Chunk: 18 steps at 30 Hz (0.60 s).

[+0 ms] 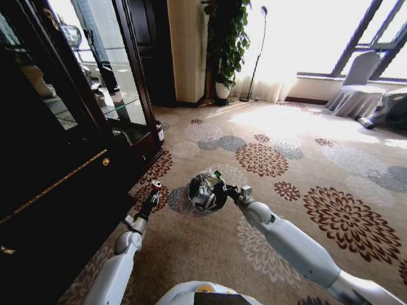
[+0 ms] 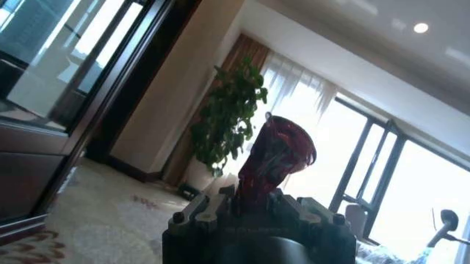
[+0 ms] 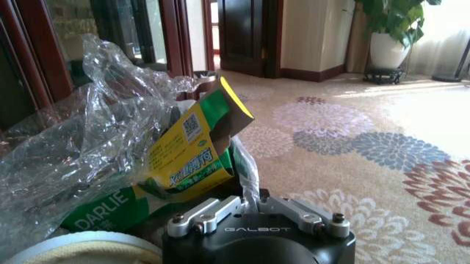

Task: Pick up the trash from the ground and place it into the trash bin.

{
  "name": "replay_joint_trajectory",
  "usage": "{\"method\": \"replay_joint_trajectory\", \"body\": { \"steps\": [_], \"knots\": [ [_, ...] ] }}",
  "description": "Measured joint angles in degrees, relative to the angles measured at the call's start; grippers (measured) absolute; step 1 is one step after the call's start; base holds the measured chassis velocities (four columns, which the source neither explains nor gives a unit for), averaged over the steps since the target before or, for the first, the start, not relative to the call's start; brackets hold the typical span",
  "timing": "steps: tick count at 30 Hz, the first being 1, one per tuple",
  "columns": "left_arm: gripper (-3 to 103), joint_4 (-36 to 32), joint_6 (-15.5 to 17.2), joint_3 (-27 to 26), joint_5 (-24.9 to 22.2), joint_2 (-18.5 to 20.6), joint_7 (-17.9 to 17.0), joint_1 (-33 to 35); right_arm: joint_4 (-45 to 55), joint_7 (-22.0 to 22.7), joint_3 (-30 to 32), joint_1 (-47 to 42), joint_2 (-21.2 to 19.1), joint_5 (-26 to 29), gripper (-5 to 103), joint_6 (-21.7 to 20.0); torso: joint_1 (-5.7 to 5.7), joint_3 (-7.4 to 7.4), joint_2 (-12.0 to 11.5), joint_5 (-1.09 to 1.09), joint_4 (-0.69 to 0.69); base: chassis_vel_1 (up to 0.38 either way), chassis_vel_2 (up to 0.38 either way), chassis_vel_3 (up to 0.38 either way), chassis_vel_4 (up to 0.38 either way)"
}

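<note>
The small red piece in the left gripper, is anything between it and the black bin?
Nothing visible. The left gripper holds the small red piece beside the bag-lined black bin, with bare patterned carpet between.

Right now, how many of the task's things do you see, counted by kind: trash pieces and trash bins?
Trash pieces: more than 2, the red piece held by the left end effector and several in the bin, among them a green and yellow box.
Trash bin: 1.
Total: more than 3.
</note>
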Motion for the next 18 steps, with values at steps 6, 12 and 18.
{"method": "replay_joint_trajectory", "body": {
  "steps": [6, 12, 18],
  "knots": [
    [23, -10.3, 3.5, 2.2, -5.1, 0.1, 2.0, -0.5, 0.0, 0.0, 0.0, 0.0, 0.0, 0.0, 1, 0.0, 0.00, 0.00, 0.0, 0.02, 0.04, 0.000, 0.000, 0.000, 0.000],
    [23, -9.4, 6.3, 9.6, -5.6, 0.4, 0.6, -6.5, 0.0, 0.0, 0.0, 0.0, 0.0, 0.0, 1, 0.0, 0.01, 0.00, 0.0, 0.01, 0.01, 0.000, 0.000, 0.000, 0.000],
    [23, -3.3, 8.0, 18.8, -0.4, 0.9, -3.0, -10.7, 0.0, 0.0, 0.0, 0.0, 0.0, 0.0, 1, 0.0, 0.01, 0.00, 0.0, 0.01, 0.02, 0.000, 0.000, 0.000, 0.000]
  ]
}}
